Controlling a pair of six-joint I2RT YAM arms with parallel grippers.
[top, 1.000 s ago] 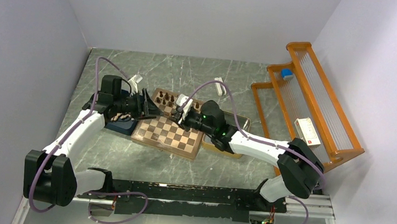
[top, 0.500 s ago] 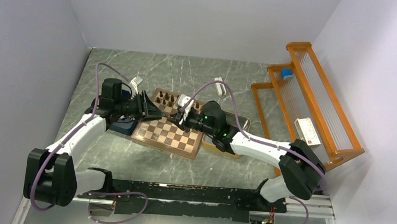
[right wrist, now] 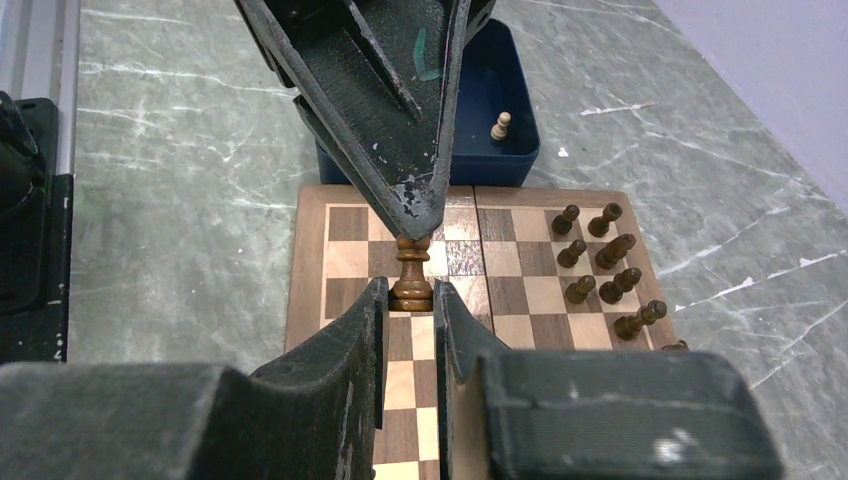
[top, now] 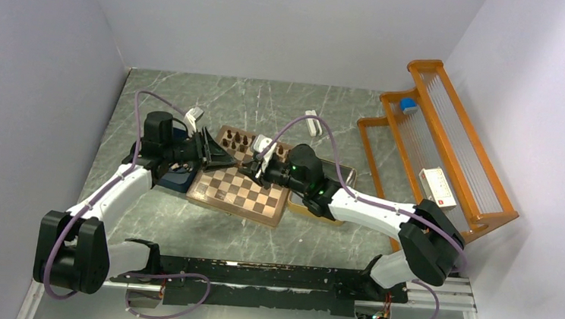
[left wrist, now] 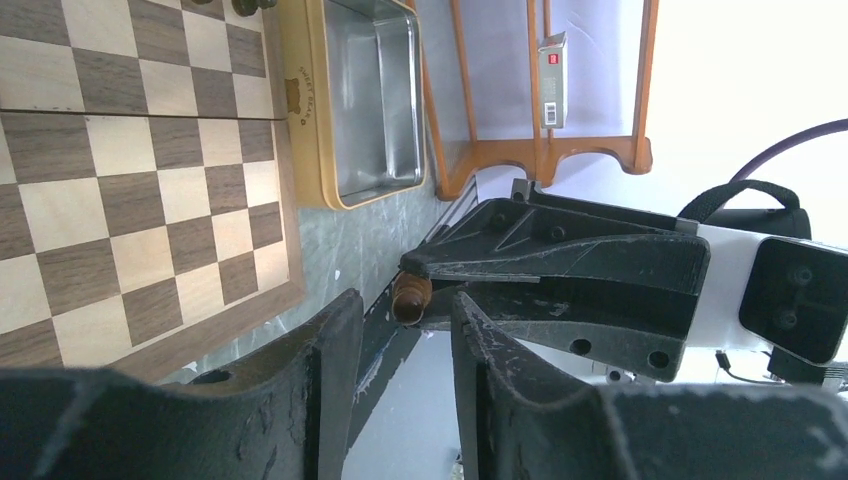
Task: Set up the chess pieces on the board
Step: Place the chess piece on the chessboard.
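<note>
Board: square wooden chessboard [top: 233,192], tan and dark brown chequers, reddish-brown border — flat on the grey marbled tabletop [top: 268,105], turned slightly askew to its edges.
Standing pieces: small dark brown wooden chessmen [right wrist: 596,262], slim and upright, clustered in two loose rows on the squares along the board's far edge.
Held piece: one turned brown piece [right wrist: 411,272], ringed base, rounded head — sideways over the board, base pinched by the right end effector [right wrist: 410,292], head between the parted jaws of the left end effector [left wrist: 405,300].
Base touching board: no.
</note>
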